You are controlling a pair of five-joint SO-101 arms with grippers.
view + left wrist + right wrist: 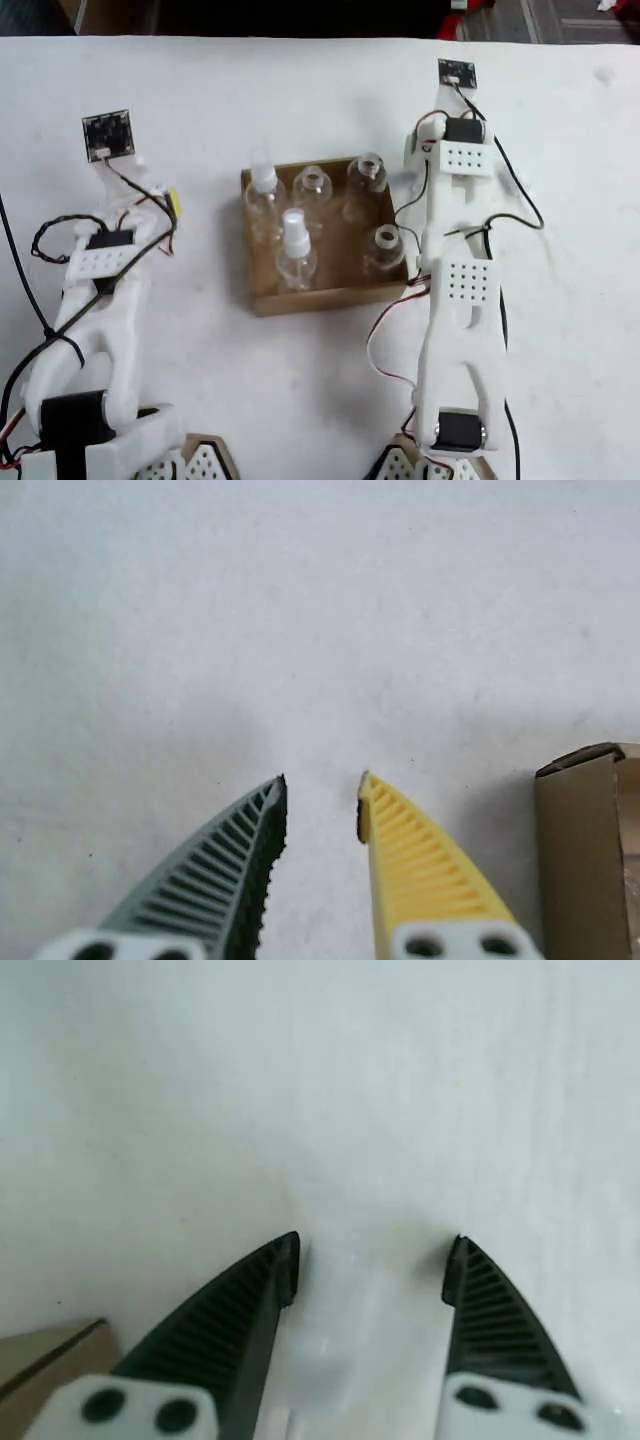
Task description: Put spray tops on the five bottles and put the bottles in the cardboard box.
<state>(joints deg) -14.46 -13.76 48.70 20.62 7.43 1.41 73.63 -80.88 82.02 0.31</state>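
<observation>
Diffuse overhead light falls evenly on the white counter [300, 380], bright enough for mild glare in the high view; the room beyond its far edge lies dark. Shadows are soft: a grey patch under the left fingers [215, 880], a darker band beside the cardboard box [580, 860], faint shading beneath the right fingers [230, 1330]. Small highlights glint on the clear bottles [297, 250].

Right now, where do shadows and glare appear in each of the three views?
High view: small glints on the clear bottles in the cardboard box. Left wrist view: a soft shadow on the table around the left pincer, darker beside the box corner. Right wrist view: only a faint shadow near the right pincer.
</observation>
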